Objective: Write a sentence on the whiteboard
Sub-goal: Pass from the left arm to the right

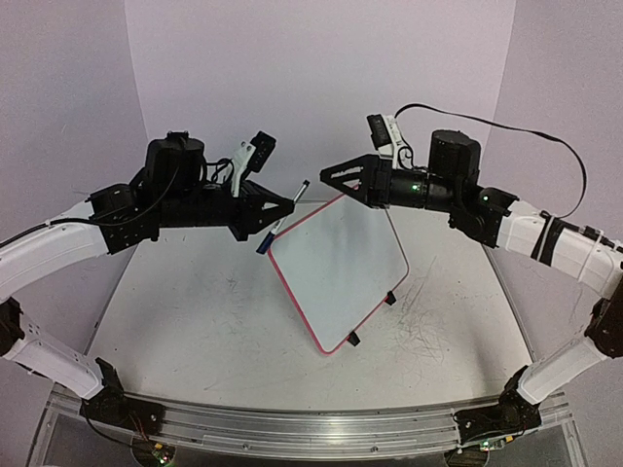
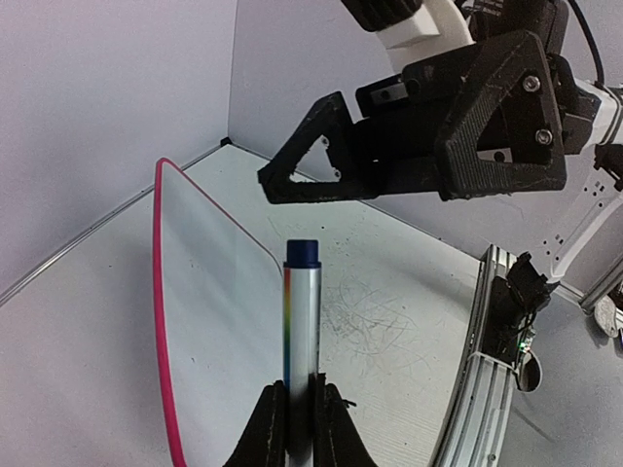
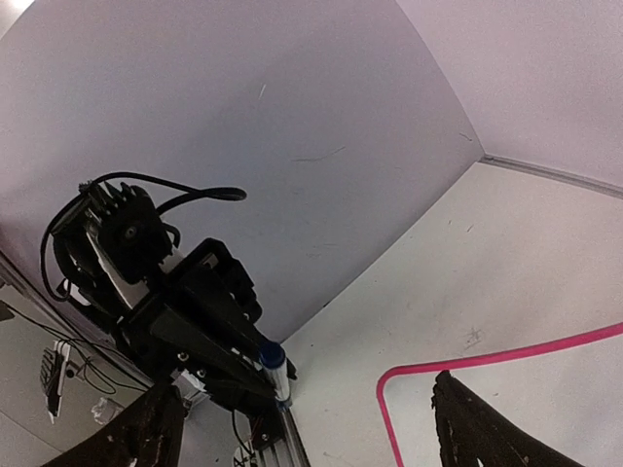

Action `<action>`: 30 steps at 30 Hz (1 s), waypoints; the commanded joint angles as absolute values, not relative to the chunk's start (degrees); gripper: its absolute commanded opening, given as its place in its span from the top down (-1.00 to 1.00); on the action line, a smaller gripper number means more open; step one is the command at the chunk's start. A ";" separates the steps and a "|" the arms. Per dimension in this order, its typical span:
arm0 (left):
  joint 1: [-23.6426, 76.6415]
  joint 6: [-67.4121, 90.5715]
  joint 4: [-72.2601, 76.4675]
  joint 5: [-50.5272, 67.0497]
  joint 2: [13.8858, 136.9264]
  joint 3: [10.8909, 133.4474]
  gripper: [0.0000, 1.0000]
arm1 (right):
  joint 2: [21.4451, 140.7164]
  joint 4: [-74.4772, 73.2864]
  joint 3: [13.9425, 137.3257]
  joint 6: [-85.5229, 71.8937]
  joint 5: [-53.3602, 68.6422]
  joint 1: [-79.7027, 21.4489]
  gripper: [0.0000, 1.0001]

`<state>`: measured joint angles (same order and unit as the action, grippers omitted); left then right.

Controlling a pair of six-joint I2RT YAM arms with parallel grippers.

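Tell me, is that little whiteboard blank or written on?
Blank. The whiteboard shows a plain white face inside its pink rim in the top and left wrist views, with no dark lines of writing.

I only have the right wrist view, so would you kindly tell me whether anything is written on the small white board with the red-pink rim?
Observer: From above, the face of the white rectangular whiteboard with the red-pink rim looks blank; no writing shows.
Operator: Thank you. Does it lie flat?
Observer: It looks tilted, its far corner raised near the open right tool; small black feet show along its right edge.
Operator: And the left tool's grip?
Observer: Its own wrist view shows the left tool shut on the barrel of a silver marker with a blue end.
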<state>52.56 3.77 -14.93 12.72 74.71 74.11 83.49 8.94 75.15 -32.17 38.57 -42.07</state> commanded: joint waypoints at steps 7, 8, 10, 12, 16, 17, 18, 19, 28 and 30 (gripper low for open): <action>54.48 1.69 -12.07 9.99 74.76 73.57 1.00 | 88.87 14.29 80.04 -34.52 41.42 -44.58 -0.20; 54.54 1.78 -12.06 9.62 74.68 73.40 1.00 | 89.40 14.64 80.29 -34.72 41.73 -45.00 -0.13; 54.61 1.89 -12.06 9.20 74.35 72.99 1.00 | 90.33 15.55 80.54 -35.21 42.52 -45.55 0.01; 54.67 1.99 -12.04 9.13 73.99 72.50 1.00 | 90.99 16.70 80.46 -36.07 42.96 -45.85 0.18; 54.78 2.44 -12.04 8.15 73.64 71.78 1.00 | 91.17 19.89 79.50 -38.26 44.02 -46.02 0.71; 54.81 2.80 -12.07 7.22 73.59 71.75 1.00 | 91.02 20.62 79.09 -38.93 44.35 -46.02 0.87; 54.83 3.32 -12.14 6.30 73.54 71.72 1.00 | 90.78 21.24 78.52 -39.32 44.40 -45.98 1.00; 54.82 3.91 -12.15 5.48 73.42 71.69 0.91 | 90.11 21.33 77.93 -39.31 43.67 -45.99 1.00; 54.81 9.44 -10.68 7.48 69.25 65.96 -0.42 | 82.65 21.42 71.29 -38.63 35.06 -45.90 1.00; 54.79 10.40 -9.52 9.30 68.15 63.93 -0.43 | 81.34 21.41 70.39 -38.71 34.04 -45.88 1.00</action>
